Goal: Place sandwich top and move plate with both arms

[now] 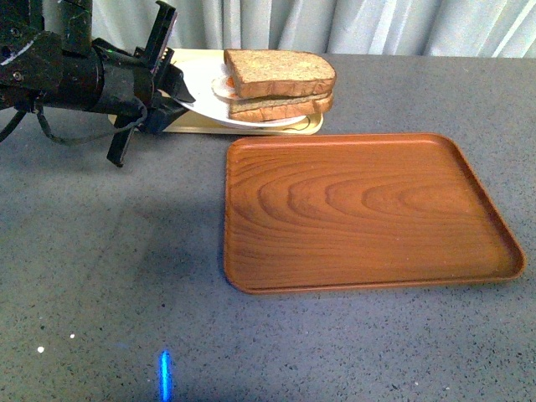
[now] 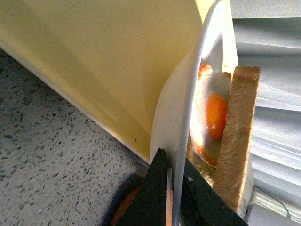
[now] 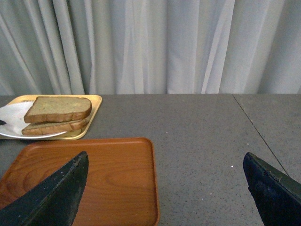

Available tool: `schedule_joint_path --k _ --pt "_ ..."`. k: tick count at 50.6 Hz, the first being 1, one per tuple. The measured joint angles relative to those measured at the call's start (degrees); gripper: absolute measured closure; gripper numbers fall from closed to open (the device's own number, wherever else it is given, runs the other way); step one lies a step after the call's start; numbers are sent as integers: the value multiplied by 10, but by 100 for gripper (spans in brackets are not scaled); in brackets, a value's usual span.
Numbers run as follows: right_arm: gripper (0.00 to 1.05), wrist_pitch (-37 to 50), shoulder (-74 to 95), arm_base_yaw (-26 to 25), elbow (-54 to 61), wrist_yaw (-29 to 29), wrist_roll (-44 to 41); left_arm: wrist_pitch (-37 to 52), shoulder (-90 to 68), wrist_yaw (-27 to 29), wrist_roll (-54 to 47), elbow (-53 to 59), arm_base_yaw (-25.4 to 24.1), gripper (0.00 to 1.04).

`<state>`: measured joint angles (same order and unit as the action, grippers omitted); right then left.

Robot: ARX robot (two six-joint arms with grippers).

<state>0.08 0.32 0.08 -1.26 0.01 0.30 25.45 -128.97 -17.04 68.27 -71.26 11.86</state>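
The sandwich top (image 1: 278, 72), a speckled brown bread slice, lies on a lower slice with fried egg (image 2: 214, 115) on the white plate (image 1: 201, 84). The plate is lifted and tilted above the cream tray (image 1: 188, 124). My left gripper (image 1: 177, 90) is shut on the plate's left rim; in the left wrist view its black fingers (image 2: 157, 188) pinch the rim (image 2: 186, 141) edge-on. My right gripper (image 3: 164, 188) is open and empty, wide apart above the table, out of the front view. The sandwich (image 3: 57, 115) shows far off in the right wrist view.
A brown wooden tray (image 1: 368, 209) lies in front of the plate, right of the table's middle; it also shows in the right wrist view (image 3: 94, 183). Grey speckled tabletop (image 1: 109, 276) around. White curtains (image 3: 155, 42) hang behind the table.
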Motion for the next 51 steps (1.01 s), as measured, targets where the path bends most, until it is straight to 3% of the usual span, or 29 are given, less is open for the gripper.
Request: schedule_joint_path --k 8,24,34,42,51 --pt "9 0 0 0 0 0 0 -16 -21 -1 -7 -36 0 101" --pt "9 0 0 0 0 0 0 9 -13 -19 -13 -10 -14 49" --pt "9 0 0 0 0 0 0 85 78 -61 -34 139 -71 8" --pt "9 0 0 0 0 0 0 162 213 -111 -57 303 -132 9" --pt "9 0 0 0 0 0 0 169 374 -156 -96 462 -195 9"
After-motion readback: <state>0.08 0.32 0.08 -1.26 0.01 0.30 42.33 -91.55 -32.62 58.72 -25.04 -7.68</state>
